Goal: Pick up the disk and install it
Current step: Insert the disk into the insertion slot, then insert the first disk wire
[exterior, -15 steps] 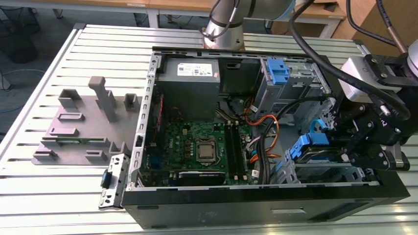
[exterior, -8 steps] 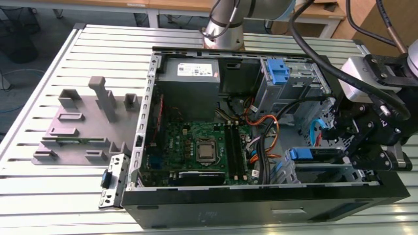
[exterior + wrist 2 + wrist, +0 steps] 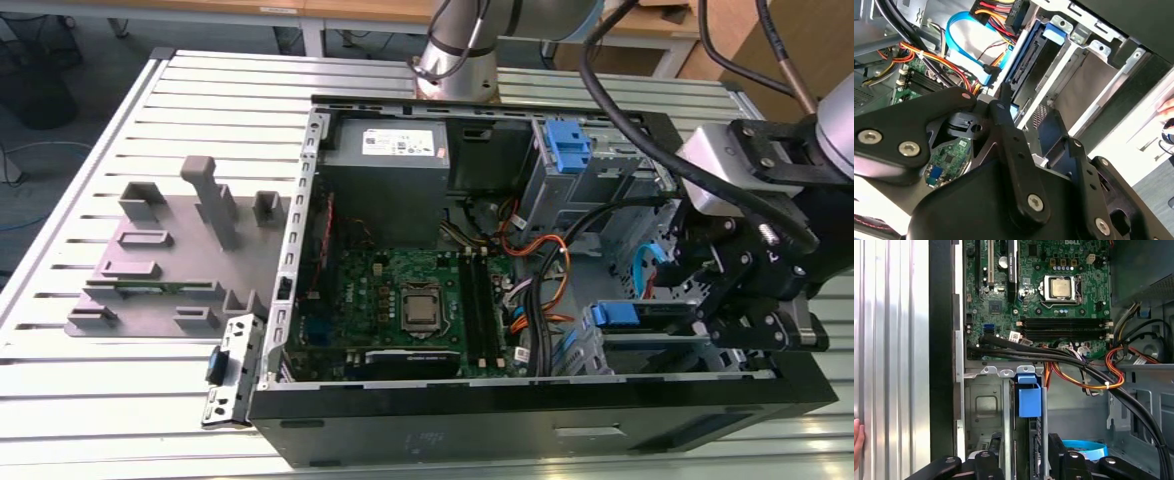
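The disk (image 3: pixel 627 318) stands on edge in the drive cage at the case's front corner, at the exterior view's lower right. Its blue carrier tab (image 3: pixel 1029 396) points toward the motherboard. In the second wrist view the disk (image 3: pixel 1026 55) shows as a dark slab with blue rails between silver cage walls. My gripper (image 3: pixel 1026 444) is at the disk's rear end, with one black finger (image 3: pixel 995 444) on each side of it. A small gap shows on both sides, so the gripper is open around the disk. In the exterior view my gripper (image 3: pixel 714 295) hangs just right of the cage.
The open computer case (image 3: pixel 534 405) lies on a slatted metal table (image 3: pixel 120 380). A bare blue bracket (image 3: pixel 567 148) sits in the upper bay beside the grey power supply (image 3: pixel 390 145). Orange and black cables (image 3: pixel 1089 375) run close past the cage. A person's hand (image 3: pixel 856 440) rests on the table.
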`<state>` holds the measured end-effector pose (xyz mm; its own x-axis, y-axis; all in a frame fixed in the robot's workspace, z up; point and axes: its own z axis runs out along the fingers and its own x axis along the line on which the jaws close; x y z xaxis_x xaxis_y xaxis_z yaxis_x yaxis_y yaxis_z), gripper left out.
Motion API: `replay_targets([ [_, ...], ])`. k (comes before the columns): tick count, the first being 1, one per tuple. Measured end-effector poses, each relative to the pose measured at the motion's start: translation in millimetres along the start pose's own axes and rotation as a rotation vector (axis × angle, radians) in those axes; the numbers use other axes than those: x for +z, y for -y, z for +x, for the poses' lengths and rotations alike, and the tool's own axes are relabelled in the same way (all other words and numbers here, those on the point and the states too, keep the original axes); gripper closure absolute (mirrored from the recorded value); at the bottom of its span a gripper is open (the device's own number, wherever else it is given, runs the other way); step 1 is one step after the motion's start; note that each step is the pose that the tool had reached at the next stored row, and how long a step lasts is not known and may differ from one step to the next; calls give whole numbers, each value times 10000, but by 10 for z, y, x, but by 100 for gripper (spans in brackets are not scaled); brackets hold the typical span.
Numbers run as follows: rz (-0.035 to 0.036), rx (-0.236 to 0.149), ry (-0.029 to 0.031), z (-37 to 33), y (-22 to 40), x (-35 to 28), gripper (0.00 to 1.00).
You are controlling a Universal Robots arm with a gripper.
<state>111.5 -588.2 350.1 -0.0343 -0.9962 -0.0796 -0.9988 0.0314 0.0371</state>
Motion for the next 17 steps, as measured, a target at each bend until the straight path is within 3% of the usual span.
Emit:
replay_targets([
  [4,41,-141,58,-11,-6,28,51],
  [8,47,-234,57,-49,-15,35,51],
  [17,45,-256,55,-50,-16,36,51],
])
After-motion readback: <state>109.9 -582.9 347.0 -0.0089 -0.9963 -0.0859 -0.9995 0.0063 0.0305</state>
